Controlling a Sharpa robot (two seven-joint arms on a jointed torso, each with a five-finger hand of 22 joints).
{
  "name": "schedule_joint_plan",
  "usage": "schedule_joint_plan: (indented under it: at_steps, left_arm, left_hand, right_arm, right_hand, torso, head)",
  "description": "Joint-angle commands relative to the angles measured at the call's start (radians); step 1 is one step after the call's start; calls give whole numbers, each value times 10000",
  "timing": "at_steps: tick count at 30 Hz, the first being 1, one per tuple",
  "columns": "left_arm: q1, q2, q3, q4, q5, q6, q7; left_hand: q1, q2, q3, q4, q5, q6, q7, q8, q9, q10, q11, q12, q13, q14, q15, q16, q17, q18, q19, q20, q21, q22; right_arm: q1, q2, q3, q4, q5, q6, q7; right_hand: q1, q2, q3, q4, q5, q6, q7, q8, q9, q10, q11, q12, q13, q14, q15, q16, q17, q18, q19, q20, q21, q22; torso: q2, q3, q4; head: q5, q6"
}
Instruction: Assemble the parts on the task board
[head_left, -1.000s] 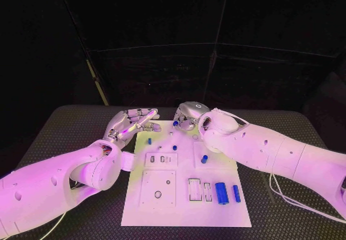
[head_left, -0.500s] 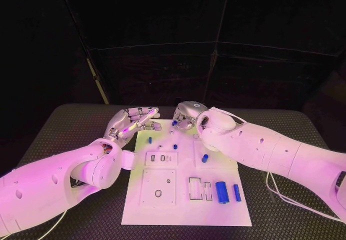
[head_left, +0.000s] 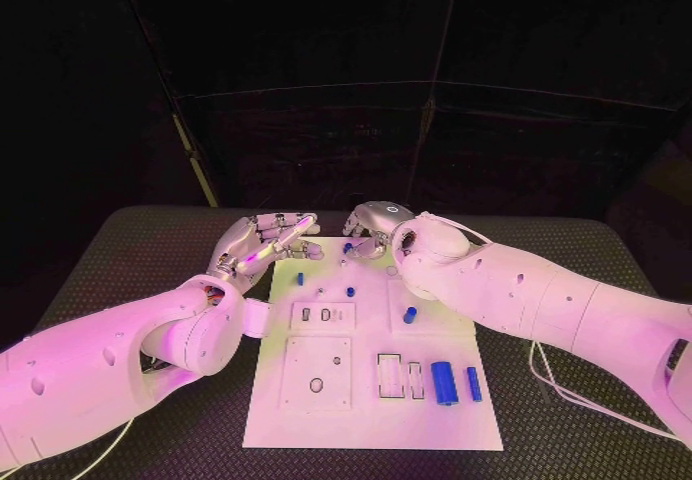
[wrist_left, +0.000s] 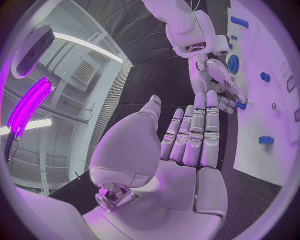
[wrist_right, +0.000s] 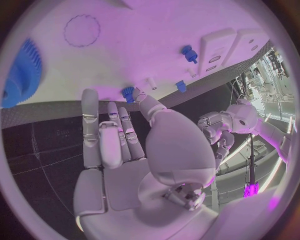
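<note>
Black tabletop (head_left: 144, 240) with a textured mat surface, rounded far corners. Behind it a dark curtain wall (head_left: 346, 130), seams showing, and a pale pole (head_left: 195, 160) leaning far left. Left wrist view: ceiling with a long strip light (wrist_left: 87, 45) and a vent (wrist_left: 83, 72).

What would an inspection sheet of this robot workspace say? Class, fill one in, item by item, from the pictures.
Surface: black table, textured, carrying the white task board.
Job's things: small blue parts lying on the board near its front; a blue gear near the board's far edge.
Clutter: nothing seen.
Hands: left hand above the board's far left corner, fingers apart, holding nothing; right hand at the far edge, a fingertip touching a small blue part.
Cables: a thin white cable beside the right arm.
Surroundings: dark.
</note>
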Motion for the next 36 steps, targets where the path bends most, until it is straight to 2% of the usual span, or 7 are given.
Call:
schedule_joint_plan:
  at_steps: [1,10,15,19,22,25,36]
  left_arm:
    - [19,-2,12,1,-50,125,45]
    - [20,-100,12,0,-50,121,50]
    - [19,-143,12,-1,-49,131,45]
    - [19,-134,11,-23,-48,148,40]
    - [18,-112,11,-52,-45,162,34]
    - [17,-94,10,-76,-25,175,31]
    - [16,-32,10,-144,-4,210,21]
  left_hand:
    - [36,66,-41,7,40,62,284,-41,-10,73,32,-67,-17,44,13,-59,12,28,64,3,-30,-10]
    - [36,66,-41,7,40,62,284,-41,-10,73,32,-67,-17,44,13,-59,12,28,64,3,-30,-10]
    - [36,66,-41,7,40,62,284,-41,-10,73,32,-67,-17,44,13,-59,12,28,64,3,-30,-10]
    - [36,66,-41,7,40,62,284,-41,-10,73,32,-67,-17,44,13,-59,12,28,64,3,-30,-10]
    - [52,73,-55,-11,40,69,286,-59,-16,82,34,-90,-15,50,14,-78,25,27,70,4,-39,-18]
    - [52,73,-55,-11,40,69,286,-59,-16,82,34,-90,-15,50,14,-78,25,27,70,4,-39,-18]
    - [52,73,-55,-11,40,69,286,-59,-16,82,34,-90,-15,50,14,-78,25,27,70,4,-39,-18]
  right_arm:
    - [31,-187,10,282,89,-755,280]
    - [24,-1809,15,1917,839,-1342,371]
    - [23,-2987,199,2667,2265,-1210,245]
    - [22,-3591,341,2854,3080,-687,-22]
    - [22,-3868,386,2903,3395,-206,-270]
    - [21,-3972,406,2894,3519,207,-482]
    - [16,-3617,419,2499,3172,1196,-851]
  right_hand:
    - [203,-93,-294,179,37,-130,-19,11,26,-254,22,149,30,315,72,-39,-86,61,-74,40,-74,-123]
    - [586,-26,-677,578,403,422,116,120,81,270,-148,908,115,408,-51,142,206,-28,304,-46,305,419]
    - [714,35,-609,741,712,1010,63,288,129,2240,-438,2001,519,596,-268,583,992,-179,887,-210,979,1445]
    - [577,-389,-1013,863,982,930,-134,262,86,3741,-695,3397,1422,691,-497,847,1479,-279,1234,-432,1354,2000]
    - [918,-423,-1616,1186,1322,696,-331,482,109,3565,-716,8936,7455,706,-404,986,1669,-499,2081,-674,2305,3526]
    - [705,-422,-2035,1706,1202,377,-100,564,81,3894,-555,11336,10207,761,-437,1149,2026,-582,2125,-474,2433,3767]
    - [1226,-521,-2518,2785,1152,-327,194,1055,76,4568,-339,13889,13471,874,-196,1471,2746,-684,2350,-214,2875,4450]
  torso:
    - [-5,15,-3]
    - [-23,18,-66]
    - [-60,43,-147]
    - [-71,53,-180]
    - [-69,55,-187]
    - [-51,52,-163]
    - [-47,43,-147]
  head:
    - [-1,23]
    - [-8,86]
    - [-29,118]
    - [-31,136]
    - [-65,136]
    - [-102,126]
    - [-116,77]
